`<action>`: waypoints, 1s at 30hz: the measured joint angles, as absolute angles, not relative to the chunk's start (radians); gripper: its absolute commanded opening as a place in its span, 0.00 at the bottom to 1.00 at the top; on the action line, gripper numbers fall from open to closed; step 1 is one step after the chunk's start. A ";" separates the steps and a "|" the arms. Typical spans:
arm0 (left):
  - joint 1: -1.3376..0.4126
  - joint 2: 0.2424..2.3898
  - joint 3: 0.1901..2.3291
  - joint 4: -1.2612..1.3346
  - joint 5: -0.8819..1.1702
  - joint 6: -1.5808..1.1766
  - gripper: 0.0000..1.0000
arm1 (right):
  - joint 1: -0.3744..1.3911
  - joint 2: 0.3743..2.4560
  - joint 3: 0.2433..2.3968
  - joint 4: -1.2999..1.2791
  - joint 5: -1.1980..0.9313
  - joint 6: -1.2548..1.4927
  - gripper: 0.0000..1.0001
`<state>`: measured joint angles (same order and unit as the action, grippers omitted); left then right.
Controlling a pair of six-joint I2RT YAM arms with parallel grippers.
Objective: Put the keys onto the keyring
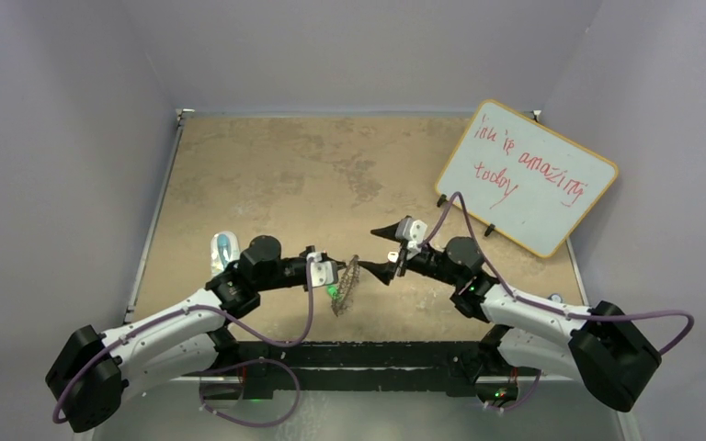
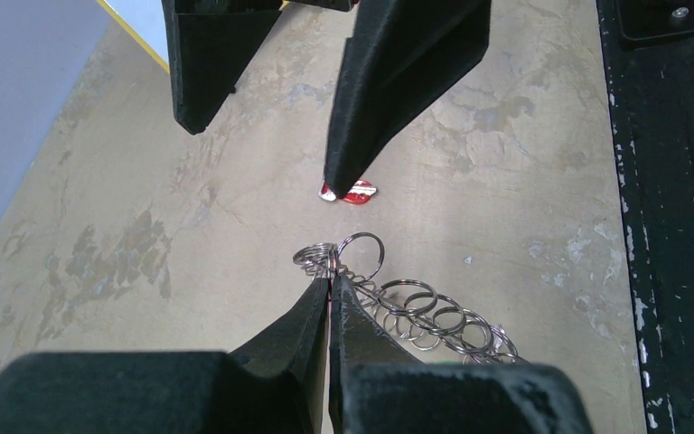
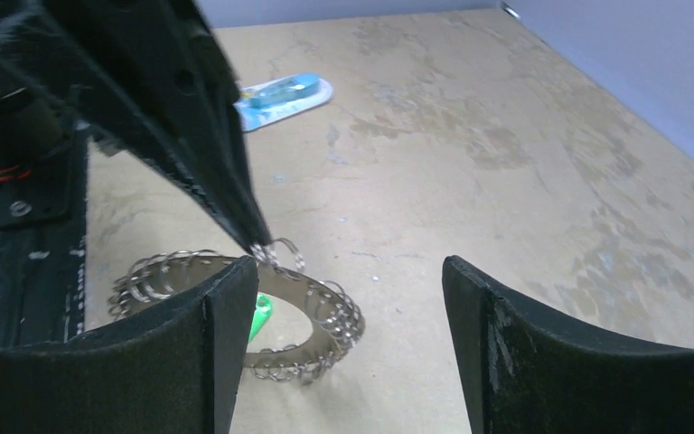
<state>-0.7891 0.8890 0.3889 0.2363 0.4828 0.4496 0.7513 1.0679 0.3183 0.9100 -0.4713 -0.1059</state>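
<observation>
The keyring [image 1: 345,287] was held tilted by its rim near the 6 o'clock edge of the table [image 1: 267,165]. One small loop of its fringe was clamped between the shut fingers of the left gripper [image 2: 330,282]. This hold was judged to be meant to steady the ring and present that loop to the right gripper [image 1: 381,251]. The right gripper was stationed at the ring's 1 o'clock, its fingers spread wide apart with nothing seen between them. Only in the left wrist view was the red key [image 2: 348,192] shown, lying flat on the table at 12 o'clock from the clamped loop. It lay apart from the ring, shown just under the tip of one right finger, but the open fingers pointed level, well above the table, and were not placed for picking it up. From above that key was hidden by the grippers. The green key [image 3: 260,315] was best seen in the right wrist view, tucked against the ring's band at its 9 o'clock. Whether it was threaded on a loop could not be told. The clear bluish object [image 3: 285,93] was shown there at 12 o'clock, well apart. The whiteboard [image 1: 526,177], at 2 o'clock, was shown whole only from above.
</observation>
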 measured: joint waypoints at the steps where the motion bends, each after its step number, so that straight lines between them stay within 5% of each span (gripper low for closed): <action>1: -0.789 0.890 0.389 0.241 0.482 0.455 0.00 | 0.749 1.065 0.316 0.907 -0.438 -0.088 0.84; 6: -0.796 0.899 0.389 0.257 0.483 0.466 0.00 | 0.725 1.040 0.297 0.814 -0.175 0.098 0.98; 12: -0.797 0.912 0.389 0.270 0.485 0.468 0.00 | 0.667 1.072 0.350 0.547 0.069 0.351 0.77; 18: -0.801 0.923 0.389 0.274 0.487 0.468 0.00 | 0.501 1.305 0.521 0.310 0.028 0.546 0.73; 22: -0.805 0.924 0.389 0.275 0.487 0.468 0.00 | 0.496 1.414 0.578 0.218 -0.023 0.636 0.58; 30: -0.808 0.921 0.389 0.274 0.486 0.468 0.00 | 0.496 1.520 0.683 0.098 -0.082 0.769 0.46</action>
